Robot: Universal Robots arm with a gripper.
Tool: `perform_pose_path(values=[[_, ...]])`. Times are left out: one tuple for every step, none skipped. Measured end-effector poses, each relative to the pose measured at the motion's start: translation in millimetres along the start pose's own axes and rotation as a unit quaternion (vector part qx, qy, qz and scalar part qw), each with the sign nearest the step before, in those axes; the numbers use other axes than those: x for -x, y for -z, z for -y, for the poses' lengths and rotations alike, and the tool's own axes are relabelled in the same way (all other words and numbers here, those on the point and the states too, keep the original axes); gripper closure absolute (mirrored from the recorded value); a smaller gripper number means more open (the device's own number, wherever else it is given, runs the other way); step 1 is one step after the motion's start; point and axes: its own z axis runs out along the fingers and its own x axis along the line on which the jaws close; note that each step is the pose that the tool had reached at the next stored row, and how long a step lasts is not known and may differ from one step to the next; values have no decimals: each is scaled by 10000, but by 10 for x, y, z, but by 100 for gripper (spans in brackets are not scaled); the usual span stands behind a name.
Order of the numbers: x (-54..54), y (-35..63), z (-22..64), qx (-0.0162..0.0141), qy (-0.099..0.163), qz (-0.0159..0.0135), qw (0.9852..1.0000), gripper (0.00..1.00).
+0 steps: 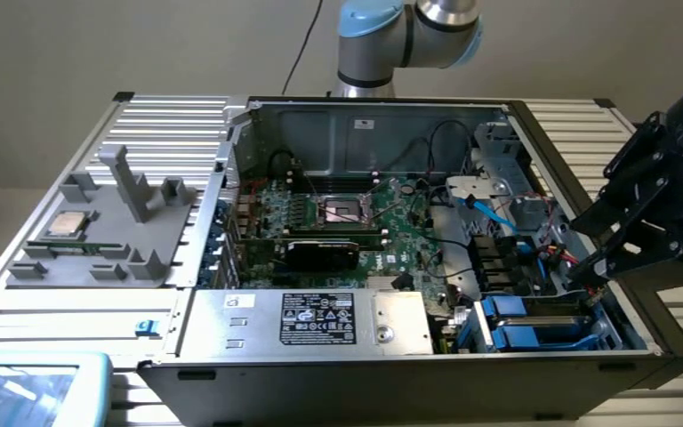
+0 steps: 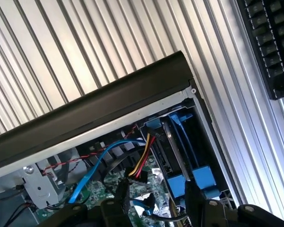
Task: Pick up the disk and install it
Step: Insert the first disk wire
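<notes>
Gripper [image 1: 589, 271] is seen spread wide open with nothing grasped, hung just over the PC case [image 1: 377, 382] at the exterior view's right. The disk [image 1: 514, 311] is found seated in that corner below it, blue carrier tabs showing

We see an open computer case [image 1: 354, 133] lying on a ribbed aluminium table [image 1: 68, 329]. Inside, we make out a green motherboard [image 1: 407, 236] with its CPU socket [image 1: 344, 210], a black expansion card [image 1: 324, 253] beside it, and a silver power supply [image 1: 229, 325] bearing a black sticker. On the exterior view's left, a grey fixture [image 1: 104, 249] holds a square processor chip [image 1: 67, 224]. The wrist view gives us a black keyboard [image 2: 270, 42] on the table
</notes>
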Motion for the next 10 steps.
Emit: perform_pose_path(values=[[26, 4, -5, 0, 5, 0, 10000, 42], [52, 7, -11, -2, 12, -1, 10000, 42], [66, 8, -10, -4, 28, 1, 10000, 42], [70, 6, -8, -9, 76, 7, 10000, 42], [70, 7, -8, -15, 161, 23, 9999, 42], [70, 7, -7, -24, 257, 41, 9997, 42], [71, 6, -7, -31, 344, 56, 9994, 42], [71, 7, -7, -38, 433, 72, 9990, 42], [70, 7, -7, -46, 521, 88, 9986, 42], [71, 7, -7, -51, 582, 99, 9982, 42]])
